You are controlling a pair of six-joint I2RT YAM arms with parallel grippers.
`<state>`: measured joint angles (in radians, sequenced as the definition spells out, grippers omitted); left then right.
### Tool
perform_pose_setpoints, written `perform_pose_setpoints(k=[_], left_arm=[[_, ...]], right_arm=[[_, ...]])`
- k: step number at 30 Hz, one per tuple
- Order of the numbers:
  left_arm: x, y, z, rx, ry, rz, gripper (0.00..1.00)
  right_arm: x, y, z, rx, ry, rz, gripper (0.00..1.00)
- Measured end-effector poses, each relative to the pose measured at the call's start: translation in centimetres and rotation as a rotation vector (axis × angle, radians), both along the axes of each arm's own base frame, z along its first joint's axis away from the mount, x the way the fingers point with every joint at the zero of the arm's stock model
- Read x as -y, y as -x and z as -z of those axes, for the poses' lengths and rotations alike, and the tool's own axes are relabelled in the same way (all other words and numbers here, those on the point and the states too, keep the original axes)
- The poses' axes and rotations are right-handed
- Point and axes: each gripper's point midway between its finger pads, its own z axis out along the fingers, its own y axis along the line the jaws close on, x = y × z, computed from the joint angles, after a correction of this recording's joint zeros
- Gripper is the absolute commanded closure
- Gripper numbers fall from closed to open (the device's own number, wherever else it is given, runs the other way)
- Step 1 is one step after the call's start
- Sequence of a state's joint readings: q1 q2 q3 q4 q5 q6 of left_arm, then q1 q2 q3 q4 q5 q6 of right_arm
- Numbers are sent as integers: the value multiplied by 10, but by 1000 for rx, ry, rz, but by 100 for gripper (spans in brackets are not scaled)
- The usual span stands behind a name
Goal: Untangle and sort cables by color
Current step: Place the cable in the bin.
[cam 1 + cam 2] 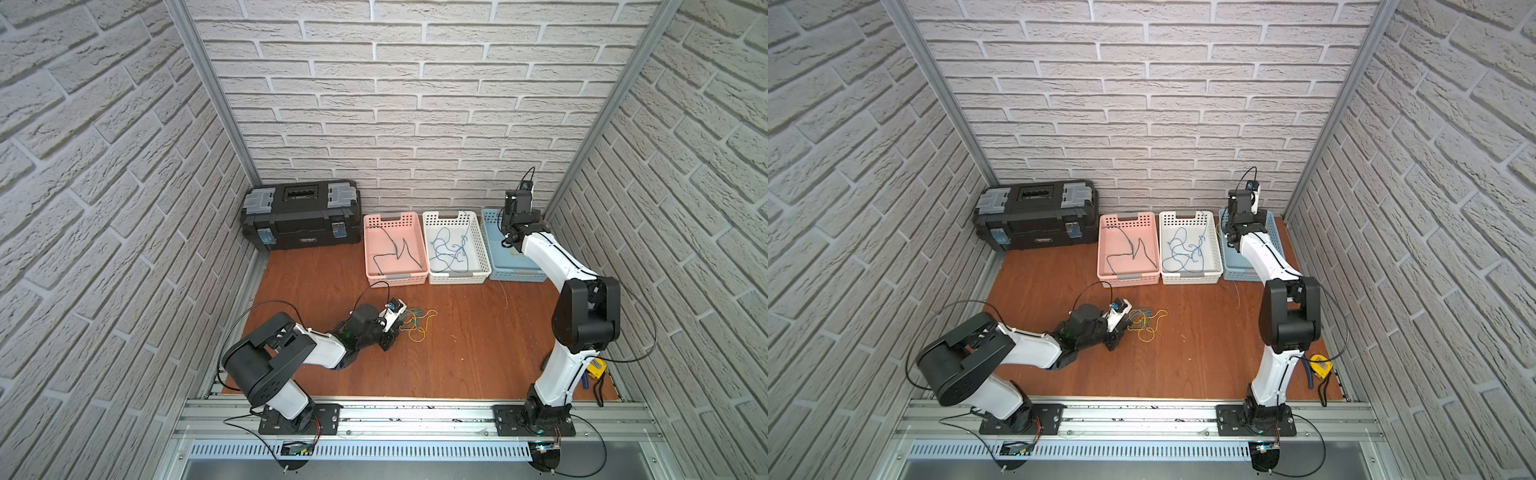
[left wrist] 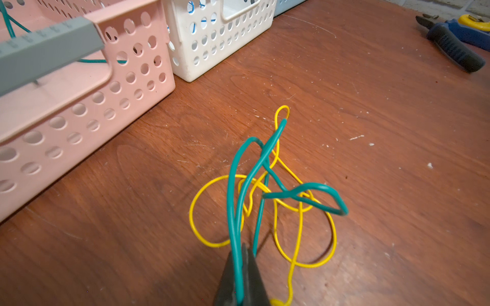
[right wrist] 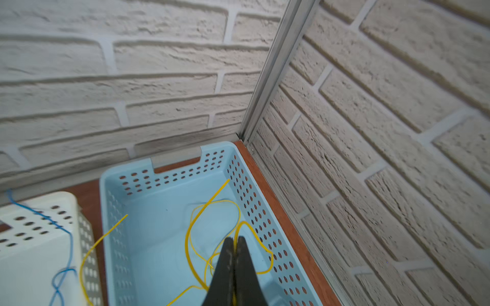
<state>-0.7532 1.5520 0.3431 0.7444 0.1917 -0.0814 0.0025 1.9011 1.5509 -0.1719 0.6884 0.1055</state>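
Mostly sorted. Green cables (image 1: 393,243) lie in the pink basket (image 1: 370,249), left of the white basket (image 1: 482,249). Blue cables (image 1: 451,251) are inside the white basket. Yellow cables (image 3: 187,243) are in the blue basket (image 1: 517,274), right of the white one.

Left over: one small tangle (image 1: 419,324) on the table (image 1: 478,353), in front of the pink basket. It is a green cable (image 2: 232,201) looped through a yellow cable (image 2: 192,212), likely the last pair to split and drop.

Left gripper (image 2: 241,250): fingers closed tight, pinching the tangle's green cable, low over the table.

Right gripper (image 3: 234,239): over the blue basket, fingers pressed together. A yellow strand (image 3: 256,235) runs into them, seemingly pinched and not yet let go.
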Motion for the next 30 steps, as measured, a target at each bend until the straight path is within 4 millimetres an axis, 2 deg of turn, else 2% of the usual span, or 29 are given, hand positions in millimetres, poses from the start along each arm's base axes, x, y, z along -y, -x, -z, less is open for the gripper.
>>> perform_pose_setpoints(k=[4,7,11,13,16,18,20,23,26,30], left_arm=[[0,0,0,-3,-4,1,100],[1,-1,-1,-2,-5,2,100],[1,-1,0,-6,-9,2,100],[1,-1,-1,-5,-9,2,100],[1,-1,0,-7,-10,2,100],[1,0,0,-7,-10,3,100],[1,0,0,-7,-10,3,100],[2,0,0,-6,-11,4,100],[2,0,0,-5,-11,4,100],[2,0,-1,-4,-9,4,100]], right_arm=[[22,13,26,-78,2,91,97],[32,21,32,-91,-18,133,97],[36,22,37,-87,-58,143,97],[33,19,40,-93,-84,126,91],[24,13,49,-102,-136,87,79],[15,11,56,-119,-181,51,67],[7,11,62,-142,-224,17,61],[-3,14,62,-183,-281,-19,58],[-11,18,54,-192,-329,-42,57],[-35,40,41,-202,-429,-112,57]])
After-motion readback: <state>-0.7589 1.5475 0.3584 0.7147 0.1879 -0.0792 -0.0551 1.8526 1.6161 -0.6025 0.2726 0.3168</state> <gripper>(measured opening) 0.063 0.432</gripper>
